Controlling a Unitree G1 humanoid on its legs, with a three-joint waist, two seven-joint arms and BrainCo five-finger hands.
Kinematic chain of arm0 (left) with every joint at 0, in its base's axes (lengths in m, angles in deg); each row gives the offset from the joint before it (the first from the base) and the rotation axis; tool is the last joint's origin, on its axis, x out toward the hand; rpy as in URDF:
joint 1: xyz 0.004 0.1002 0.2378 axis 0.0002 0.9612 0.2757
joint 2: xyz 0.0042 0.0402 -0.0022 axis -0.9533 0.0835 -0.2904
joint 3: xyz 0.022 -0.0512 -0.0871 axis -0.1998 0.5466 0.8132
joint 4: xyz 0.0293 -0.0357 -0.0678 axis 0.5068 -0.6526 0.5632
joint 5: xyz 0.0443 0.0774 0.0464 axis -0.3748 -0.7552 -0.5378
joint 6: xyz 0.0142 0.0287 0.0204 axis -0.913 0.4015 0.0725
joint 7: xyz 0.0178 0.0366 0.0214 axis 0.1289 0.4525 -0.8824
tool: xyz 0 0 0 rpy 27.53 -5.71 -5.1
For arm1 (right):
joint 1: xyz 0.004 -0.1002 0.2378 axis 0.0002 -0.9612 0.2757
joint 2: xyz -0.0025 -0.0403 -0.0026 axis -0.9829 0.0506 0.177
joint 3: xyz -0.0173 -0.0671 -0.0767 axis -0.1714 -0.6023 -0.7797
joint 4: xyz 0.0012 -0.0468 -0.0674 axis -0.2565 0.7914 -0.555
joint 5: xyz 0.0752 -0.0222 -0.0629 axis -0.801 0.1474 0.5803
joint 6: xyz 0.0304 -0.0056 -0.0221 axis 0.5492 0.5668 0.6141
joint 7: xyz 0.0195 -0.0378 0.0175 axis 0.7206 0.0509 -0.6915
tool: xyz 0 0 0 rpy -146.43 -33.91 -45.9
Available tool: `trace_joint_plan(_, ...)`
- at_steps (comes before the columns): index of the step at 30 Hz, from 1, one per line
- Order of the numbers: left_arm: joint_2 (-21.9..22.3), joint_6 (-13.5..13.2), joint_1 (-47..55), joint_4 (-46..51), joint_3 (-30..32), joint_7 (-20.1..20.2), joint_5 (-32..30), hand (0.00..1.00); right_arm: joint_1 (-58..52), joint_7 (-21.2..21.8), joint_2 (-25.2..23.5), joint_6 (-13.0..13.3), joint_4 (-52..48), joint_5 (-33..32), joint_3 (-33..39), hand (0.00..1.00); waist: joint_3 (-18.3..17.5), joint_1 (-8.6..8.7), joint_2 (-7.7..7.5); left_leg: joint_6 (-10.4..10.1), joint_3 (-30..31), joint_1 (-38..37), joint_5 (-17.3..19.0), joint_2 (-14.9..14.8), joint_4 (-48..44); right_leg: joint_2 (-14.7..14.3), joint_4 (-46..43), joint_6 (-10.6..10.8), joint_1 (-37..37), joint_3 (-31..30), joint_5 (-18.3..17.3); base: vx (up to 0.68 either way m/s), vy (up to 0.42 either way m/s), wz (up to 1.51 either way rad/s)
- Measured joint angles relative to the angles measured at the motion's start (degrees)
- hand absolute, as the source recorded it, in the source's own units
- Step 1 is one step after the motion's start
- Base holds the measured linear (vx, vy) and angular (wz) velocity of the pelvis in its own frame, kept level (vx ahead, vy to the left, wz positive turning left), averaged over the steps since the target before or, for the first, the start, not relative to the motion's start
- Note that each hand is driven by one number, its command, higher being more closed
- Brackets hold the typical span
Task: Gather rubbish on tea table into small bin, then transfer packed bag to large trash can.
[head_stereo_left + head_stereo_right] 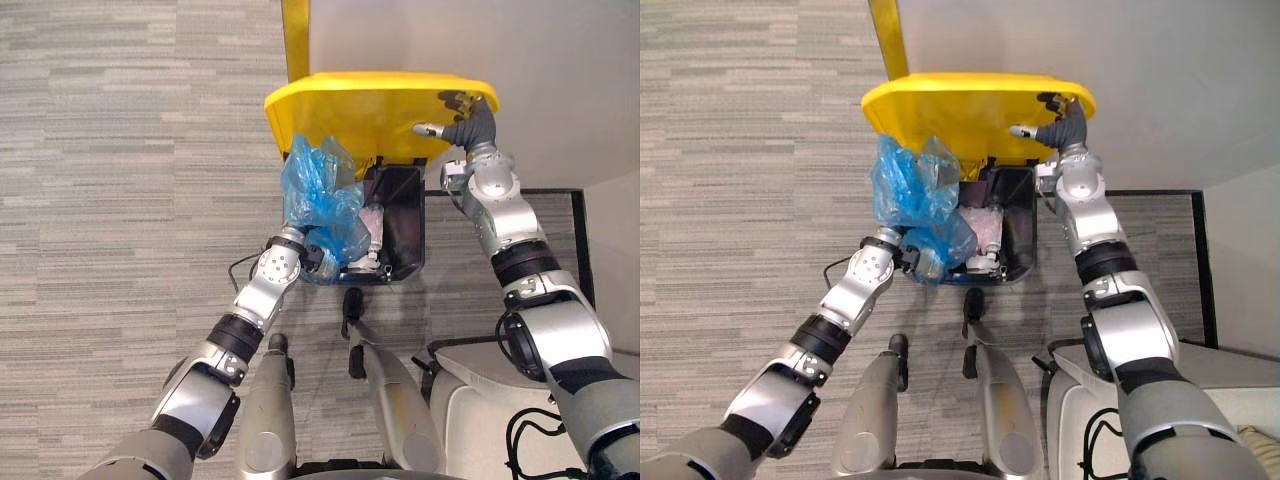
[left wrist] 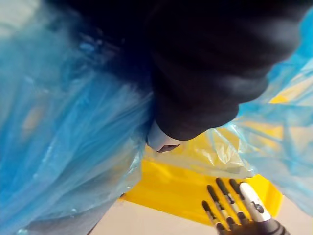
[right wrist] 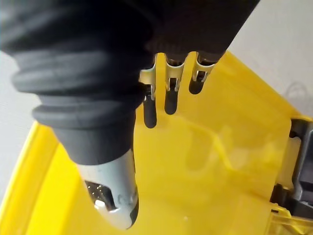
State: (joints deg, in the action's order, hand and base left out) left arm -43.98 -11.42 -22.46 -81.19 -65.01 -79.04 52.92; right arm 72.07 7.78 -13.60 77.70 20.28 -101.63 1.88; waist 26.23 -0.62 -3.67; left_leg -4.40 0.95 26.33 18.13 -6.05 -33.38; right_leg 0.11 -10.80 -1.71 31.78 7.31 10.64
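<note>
Grey carpet (image 1: 120, 150) with a fine banded weave runs up to a smooth white wall (image 1: 500, 40). Against the wall stands the large trash can (image 1: 405, 220), a black hard-plastic box. Its glossy yellow lid (image 1: 350, 110), broad with rounded corners, is raised. The right hand (image 1: 462, 118) rests on the lid's underside near one corner, fingers (image 3: 169, 93) straight, dark tips touching the yellow plastic and thumb spread apart. The blue rubbish bag (image 1: 315, 185), thin, crinkled and translucent, bulges up over the can's rim at the mouth. The left hand (image 1: 920, 258) is at the bag's lower end, wrapped in the blue film, and its fingers clasp the bag.
</note>
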Motion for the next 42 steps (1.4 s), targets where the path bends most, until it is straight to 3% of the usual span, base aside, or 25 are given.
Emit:
trace_joint_plan(7, 0.4, 1.8, -1.6, -7.5, -0.2, 0.2, -1.8, 1.0, 1.0, 0.0, -0.1, 0.0, -5.0, -0.7, -1.9, 0.0, 1.0, -0.09, 0.09, 0.2, -1.7, 5.8, 1.7, -1.2, -4.4, -1.0, -1.7, -0.2, 5.6, -1.3, 0.9, -0.01, 0.02, -0.17)
trace_joint_plan(8, 0.6, 1.9, -1.6, -7.7, -0.2, 0.2, -2.5, 0.0, 1.0, -0.1, -0.1, 0.2, -7.3, -1.1, -2.3, 0.0, 1.0, -0.04, 0.15, 0.2, -1.9, 7.0, 2.0, -1.4, -5.3, -1.1, -2.4, -0.2, 6.8, -1.5, 0.9, 0.01, 0.019, -0.12)
trace_joint_plan(15, 2.8, 3.4, -2.6, -10.5, 1.7, 1.2, -8.6, 0.0, -2.3, -0.1, -0.9, 0.4, -15.4, -2.2, -2.6, 0.0, 1.1, -0.11, 0.36, 0.6, -2.8, 10.5, 4.2, -2.5, -8.9, -0.8, -7.3, -0.7, 10.5, -0.9, -1.0, 0.0, -0.004, -0.01)
trace_joint_plan(18, 4.3, 5.2, -2.0, -11.4, 5.8, 0.5, -11.9, 0.0, -3.7, -0.3, -1.1, 0.4, -18.7, -2.2, -2.5, 0.0, 1.1, -0.03, 0.38, 0.3, -4.3, 10.6, 3.6, -4.2, -8.9, -0.6, -8.1, -1.2, 11.2, 0.1, -1.6, 0.01, -0.038, 0.1)
trace_joint_plan(23, 6.2, 6.4, -0.6, -12.0, 9.4, -0.4, -14.7, 0.0, -5.6, -0.5, -1.7, 0.4, -21.7, -2.1, -2.5, 0.0, 1.0, -0.16, 0.46, -0.2, -4.2, 10.1, 3.2, -3.8, -8.4, 0.2, -10.9, -1.6, 12.0, 0.6, -3.2, 0.03, -0.036, 0.07)
trace_joint_plan(33, 8.2, 6.4, 4.9, -11.7, 12.2, -1.3, -14.6, 0.0, -12.9, -0.1, -2.8, 0.5, -24.9, -0.2, -2.3, 0.0, -0.3, -0.4, 0.75, -0.7, -3.8, 6.7, 1.8, -3.3, -5.3, 2.2, -12.0, -1.9, 9.2, 2.5, -4.9, 0.01, -0.017, 0.16)
trace_joint_plan(38, 7.4, 6.2, 10.1, -8.8, 12.1, -1.2, -13.0, 0.0, -18.9, 0.1, -4.2, 0.4, -24.7, 2.6, -2.2, 0.0, -0.9, -0.49, 1.07, -1.1, -3.2, 2.1, 0.9, -2.8, -2.9, 2.6, -11.7, -1.6, 5.1, 3.2, -6.0, 0.03, -0.007, 0.11)
trace_joint_plan(42, 4.9, 5.3, 19.9, -1.4, 12.2, -1.1, -8.6, 0.0, -26.9, 1.3, -4.3, 0.2, -21.9, 5.2, -1.1, 0.0, -2.4, -0.56, 1.67, -1.3, -2.7, -3.6, 0.2, -2.1, 0.8, 2.4, -8.9, -1.5, -0.5, 3.7, -6.1, 0.04, 0.009, 0.08)
